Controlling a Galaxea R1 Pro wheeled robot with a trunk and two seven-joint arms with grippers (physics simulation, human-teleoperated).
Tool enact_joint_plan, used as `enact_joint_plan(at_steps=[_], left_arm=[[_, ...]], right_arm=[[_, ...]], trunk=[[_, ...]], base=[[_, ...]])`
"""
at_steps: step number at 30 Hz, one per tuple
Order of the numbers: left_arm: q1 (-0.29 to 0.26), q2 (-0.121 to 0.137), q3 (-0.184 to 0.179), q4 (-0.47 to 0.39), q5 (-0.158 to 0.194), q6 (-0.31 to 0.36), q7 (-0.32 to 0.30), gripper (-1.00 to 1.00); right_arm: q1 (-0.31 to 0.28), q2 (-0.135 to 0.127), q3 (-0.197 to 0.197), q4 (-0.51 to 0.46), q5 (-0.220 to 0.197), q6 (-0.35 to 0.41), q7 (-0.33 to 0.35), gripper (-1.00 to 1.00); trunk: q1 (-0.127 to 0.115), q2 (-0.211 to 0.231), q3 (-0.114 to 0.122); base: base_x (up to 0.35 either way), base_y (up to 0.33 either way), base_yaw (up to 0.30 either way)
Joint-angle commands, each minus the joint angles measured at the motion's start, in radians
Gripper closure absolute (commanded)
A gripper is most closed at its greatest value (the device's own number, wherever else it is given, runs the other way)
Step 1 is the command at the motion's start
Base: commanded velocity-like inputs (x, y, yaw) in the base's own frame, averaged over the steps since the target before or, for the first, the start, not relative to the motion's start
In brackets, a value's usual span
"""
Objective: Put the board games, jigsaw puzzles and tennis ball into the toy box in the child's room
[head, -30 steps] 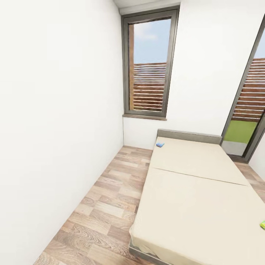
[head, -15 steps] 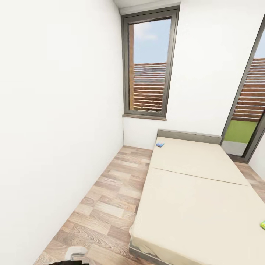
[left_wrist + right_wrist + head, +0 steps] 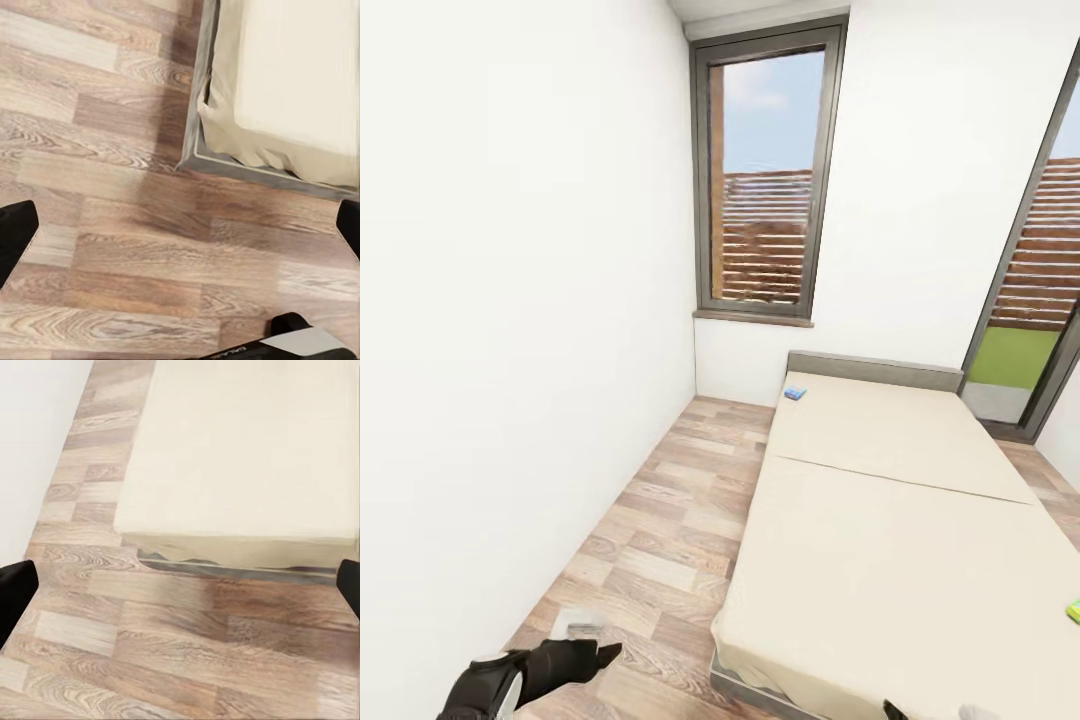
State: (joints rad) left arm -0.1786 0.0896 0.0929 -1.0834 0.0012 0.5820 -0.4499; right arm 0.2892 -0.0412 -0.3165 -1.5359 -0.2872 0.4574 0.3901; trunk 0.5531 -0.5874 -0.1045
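Note:
The bed (image 3: 900, 540) with its beige mattress runs from the grey headboard toward me. A small blue board game (image 3: 794, 393) lies near the headboard at the mattress's left corner. A green-edged board game (image 3: 1074, 610) peeks in at the right edge of the mattress. My left gripper (image 3: 600, 655) hangs over the floor left of the bed's foot; in the left wrist view it (image 3: 180, 232) is open and empty above the bed's corner (image 3: 195, 150). My right gripper (image 3: 180, 589) is open and empty, facing the bed's foot (image 3: 240, 472). The table, toy box, jigsaw puzzles and tennis ball are out of view.
A white wall (image 3: 510, 350) bounds a strip of wooden floor (image 3: 670, 520) left of the bed. A tall window (image 3: 765, 180) stands in the far wall, and a glass door (image 3: 1030, 330) at the right. One right fingertip (image 3: 890, 711) pokes in at the lower edge.
My left arm has risen into the head view at the lower left, its gripper now pointing toward the bed. A tip of the right gripper has appeared at the bottom edge.

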Motion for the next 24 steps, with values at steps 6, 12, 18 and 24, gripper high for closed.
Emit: enact_joint_plan(at_steps=[6,12,18,24], left_arm=[[-0.017,-0.006,0.001,-0.013,-0.002,-0.019,0.003,-1.00],[-0.022,-0.014,-0.003,-0.016,-0.006,-0.076,0.011,-1.00],[-0.040,-0.024,-0.001,-0.015,-0.001,-0.102,0.030,-1.00],[-0.056,-0.045,0.004,-0.003,0.001,-0.125,0.101,-1.00]], right_arm=[[-0.034,0.002,0.000,0.006,-0.010,-0.001,-0.056,-1.00],[-0.041,0.003,0.001,0.009,-0.012,-0.050,-0.075,-1.00],[-0.045,0.003,-0.003,0.005,-0.019,-0.064,-0.078,-1.00],[-0.080,0.023,0.015,0.007,-0.029,-0.067,-0.102,-1.00]], trunk=[[0.000,-0.002,-0.002],[0.000,-0.002,-0.002],[0.000,-0.002,-0.002],[0.000,-0.002,-0.002]], base=[[0.000,0.000,0.000],[0.000,0.000,0.000],[0.000,0.000,0.000],[0.000,0.000,0.000]])
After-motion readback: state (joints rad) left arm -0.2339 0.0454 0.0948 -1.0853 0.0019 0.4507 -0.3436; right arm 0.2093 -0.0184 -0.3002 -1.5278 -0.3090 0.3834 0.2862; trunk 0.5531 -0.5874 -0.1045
